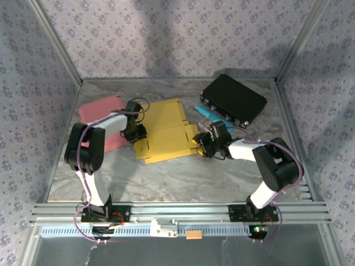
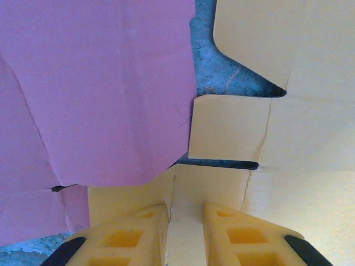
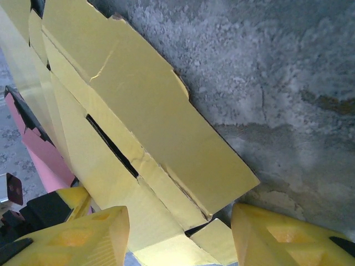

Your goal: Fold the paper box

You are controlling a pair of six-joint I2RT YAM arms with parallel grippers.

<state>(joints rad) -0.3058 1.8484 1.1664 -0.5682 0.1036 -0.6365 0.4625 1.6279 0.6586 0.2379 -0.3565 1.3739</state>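
The paper box (image 1: 163,133) is a flat yellow card blank lying in the middle of the grey table. My left gripper (image 1: 138,133) is at its left edge. In the left wrist view a narrow yellow flap of the paper box (image 2: 299,111) runs between the two close-set fingers, and the left gripper (image 2: 186,213) is part open over it. My right gripper (image 1: 202,145) is at the box's right edge. In the right wrist view the right gripper (image 3: 178,221) stands open, its fingers wide apart either side of the creased, raised side flaps of the paper box (image 3: 144,111).
A pink sheet (image 1: 102,108) lies at the left, partly under the left arm and overlapping the box's edge (image 2: 100,83). A black case (image 1: 233,100) sits at the back right, with a teal object (image 1: 208,113) beside it. Metal frame rails edge the table.
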